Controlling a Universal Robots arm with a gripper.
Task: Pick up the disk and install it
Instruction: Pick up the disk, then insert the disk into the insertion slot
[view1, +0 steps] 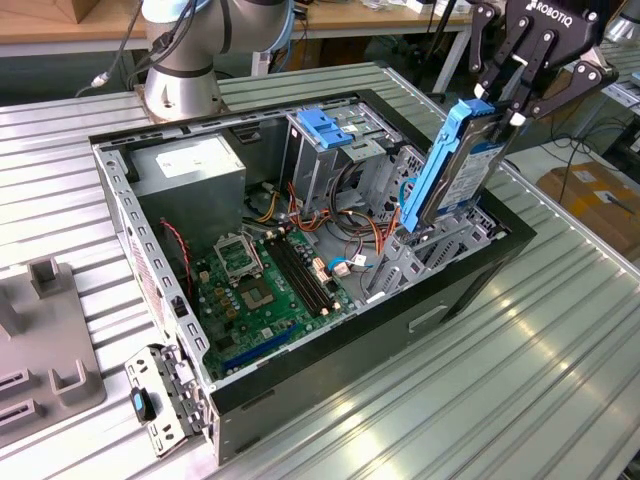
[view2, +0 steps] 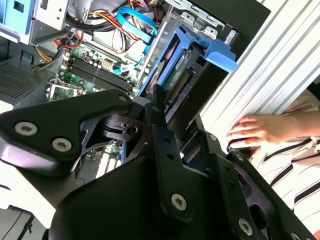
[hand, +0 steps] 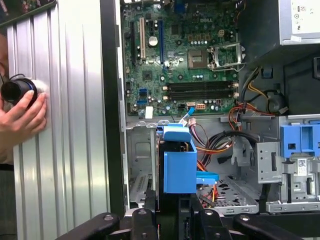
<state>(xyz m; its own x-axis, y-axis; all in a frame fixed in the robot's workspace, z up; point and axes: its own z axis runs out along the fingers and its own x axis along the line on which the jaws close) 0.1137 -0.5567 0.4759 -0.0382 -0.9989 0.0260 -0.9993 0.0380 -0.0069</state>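
Partly open, the claw (view1: 503, 108) clamps the upper end of the disk (view1: 455, 170), one black finger on each face. The disk stands on end and leans a little, its blue side rail facing the exterior view. Its lower end reaches the grey metal drive bay (view1: 430, 250) at a corner of the open computer case (view1: 350, 345), roughly two o'clock from the case's middle in that view. Both wrist views look down the disk (view2: 180, 75) (hand: 180, 165) into the case. Seen from the exterior view, the green motherboard (view1: 265, 285) lies at seven o'clock from the disk, the grey power-supply box (view1: 190, 170) at nine o'clock and a light-blue latch piece (view1: 325, 125) nearer on that same side. The case sits on a ribbed metal bench (view1: 520, 380). A person's hand (hand: 22, 117) rests on the bench beside the case, around a dark round object (hand: 15, 90)
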